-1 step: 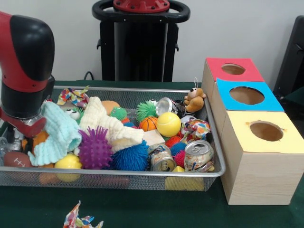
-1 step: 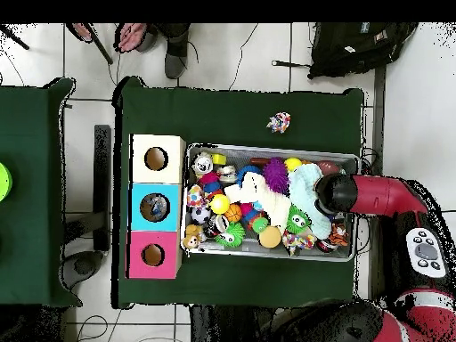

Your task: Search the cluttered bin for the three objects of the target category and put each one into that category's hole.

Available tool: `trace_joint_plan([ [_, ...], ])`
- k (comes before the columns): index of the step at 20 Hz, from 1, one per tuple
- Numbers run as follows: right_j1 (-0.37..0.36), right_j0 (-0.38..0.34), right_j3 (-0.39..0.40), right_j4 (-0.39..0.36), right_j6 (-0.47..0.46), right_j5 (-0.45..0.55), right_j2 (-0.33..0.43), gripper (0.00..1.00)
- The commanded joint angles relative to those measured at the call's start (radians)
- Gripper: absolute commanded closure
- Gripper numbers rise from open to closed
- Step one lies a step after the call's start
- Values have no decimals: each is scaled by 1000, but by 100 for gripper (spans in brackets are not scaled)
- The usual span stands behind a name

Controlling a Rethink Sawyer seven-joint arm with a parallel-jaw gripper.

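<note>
— Bin status?
— Wire-mesh metal bin (image 1: 142, 176) on green table (image 1: 142, 209), packed: purple spiky rubber ball (image 1: 95, 148) beside blue spiky rubber ball (image 1: 131, 157), smooth yellow ball (image 1: 168, 124) toward 1 o'clock from those, small orange basketball (image 1: 148, 123) just at its 9 o'clock, crushed silver drink cans (image 1: 198, 156) at 3 o'clock of the blue ball
— Cloths?
— Mint knitted cloth (image 1: 56, 133) and cream knitted cloth (image 1: 108, 124) draped over the heap, touching
— Arm?
— Red and black arm down over the bin's end, above the mint cloth; gripper (image 1: 26, 124) mostly hidden, so cannot tell whether released or clenched
— Holes?
— Three wooden boxes in a row just beside the bin: yellow-topped box (image 1: 266, 137), blue-topped box (image 1: 247, 97), red-topped box (image 1: 232, 70), each with one round hole
— Elsewhere?
— Brown teddy bear (image 1: 194, 99) at the bin corner near the red box; patterned scrap (image 1: 80, 221) loose on the table
</note>
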Motion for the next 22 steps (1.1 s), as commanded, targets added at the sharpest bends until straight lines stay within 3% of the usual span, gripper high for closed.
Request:
trace_joint_plan([
  [1,28,11,-4,-15,161,-67,-87,0],
  [8,62,7,-12,-2,153,-102,-115,0],
  [22,-49,63,105,50,173,-103,-204,0],
])
